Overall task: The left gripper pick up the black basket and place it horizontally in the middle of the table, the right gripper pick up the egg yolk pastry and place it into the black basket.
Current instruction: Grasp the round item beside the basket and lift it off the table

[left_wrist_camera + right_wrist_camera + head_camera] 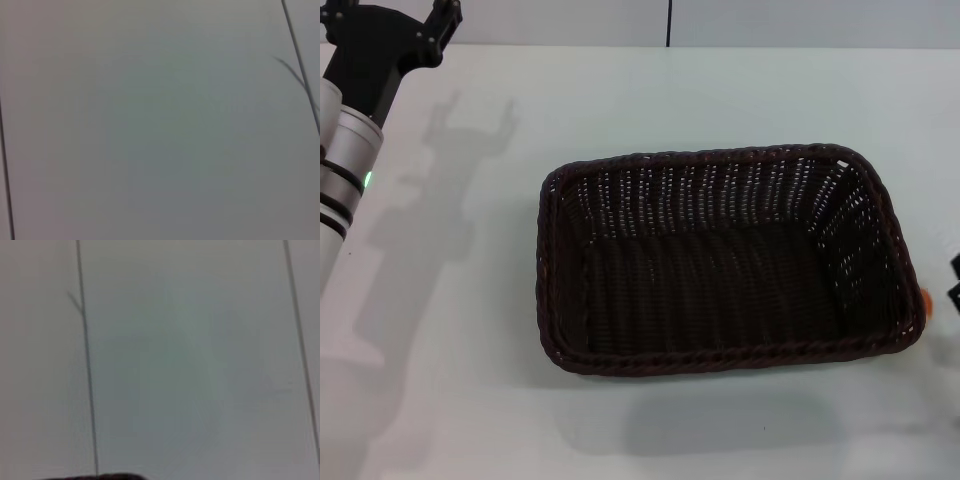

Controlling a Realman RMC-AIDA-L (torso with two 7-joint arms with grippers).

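The black basket (720, 260) lies flat on the white table (650, 100), long side across, open side up and empty. My left gripper (438, 25) is raised at the far left, well away from the basket, and is partly cut off by the picture's top edge. Only a small orange bit of the egg yolk pastry (925, 297) shows, just past the basket's right rim. A black piece of my right gripper (954, 280) shows at the right edge, next to that bit. Both wrist views show a pale surface with thin dark lines, and the right one also shows a bit of something dark at its bottom edge.
The left arm's silver-grey body with a green light (350, 170) runs down the left edge. The table's far edge (720, 46) meets a pale wall with a dark vertical seam (669, 22).
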